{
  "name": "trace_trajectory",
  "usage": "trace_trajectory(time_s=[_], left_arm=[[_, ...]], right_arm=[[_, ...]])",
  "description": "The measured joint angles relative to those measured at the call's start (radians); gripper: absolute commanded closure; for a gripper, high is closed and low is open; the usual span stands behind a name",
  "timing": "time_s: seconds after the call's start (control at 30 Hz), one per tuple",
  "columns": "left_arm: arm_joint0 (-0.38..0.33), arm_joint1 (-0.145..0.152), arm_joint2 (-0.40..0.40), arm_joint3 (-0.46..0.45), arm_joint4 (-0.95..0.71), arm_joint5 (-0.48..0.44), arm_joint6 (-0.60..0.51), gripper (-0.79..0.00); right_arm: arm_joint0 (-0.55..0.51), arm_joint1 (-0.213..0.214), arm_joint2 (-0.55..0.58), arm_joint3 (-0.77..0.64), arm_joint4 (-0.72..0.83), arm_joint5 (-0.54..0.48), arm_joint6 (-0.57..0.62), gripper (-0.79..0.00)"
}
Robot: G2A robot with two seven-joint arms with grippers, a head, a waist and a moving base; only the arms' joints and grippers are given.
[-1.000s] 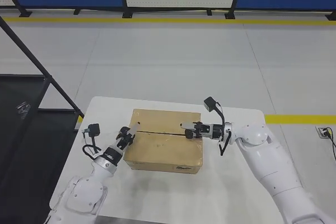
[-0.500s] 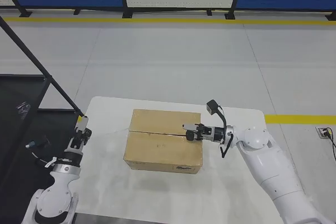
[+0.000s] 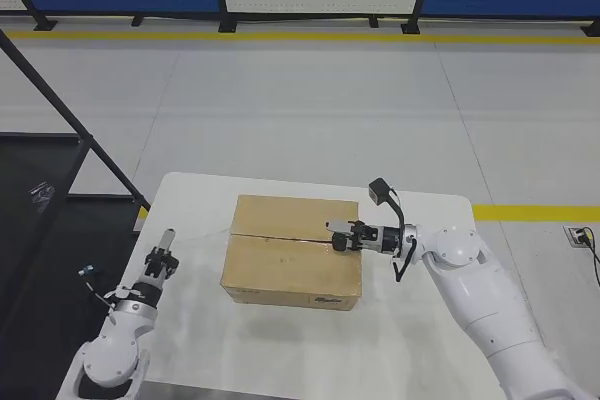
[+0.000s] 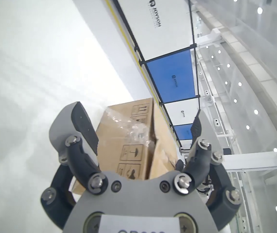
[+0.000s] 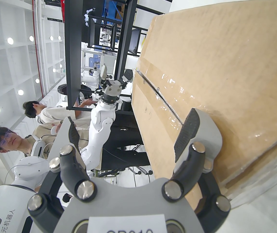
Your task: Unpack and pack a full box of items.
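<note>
Both claws gape wide and hold nothing: the right gripper at the right end of the taped seam on the closed box, which stands in the middle of the table, and the left gripper apart on its left side. Opening the box seems to be the step in hand. The next move, I judge, must part the tape there so that the flaps can lift.

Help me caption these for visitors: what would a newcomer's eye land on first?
A closed cardboard box sits central on the table, taped seam across its top. The right gripper is open at one end of that seam; the left gripper, also open, is apart from the box.
</note>
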Motion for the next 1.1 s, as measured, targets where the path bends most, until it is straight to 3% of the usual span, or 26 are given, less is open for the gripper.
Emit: trace_trajectory(time_s=[0.27, 0.8, 1.1], left_arm=[[-0.082, -0.019, 0.062, 0.158, -0.097, 0.002, -0.013, -0.785], [-0.368, -0.070, 0.181, 0.514, -0.247, -0.055, -0.012, -0.785], [-0.473, -0.093, 0.206, 0.680, -0.306, -0.104, -0.024, -0.785]], right_arm=[[0.000, 0.000, 0.000, 0.000, 0.000, 0.000, 0.000, -0.785], [0.000, 0.000, 0.000, 0.000, 0.000, 0.000, 0.000, -0.785], [0.000, 0.000, 0.000, 0.000, 0.000, 0.000, 0.000, -0.785]])
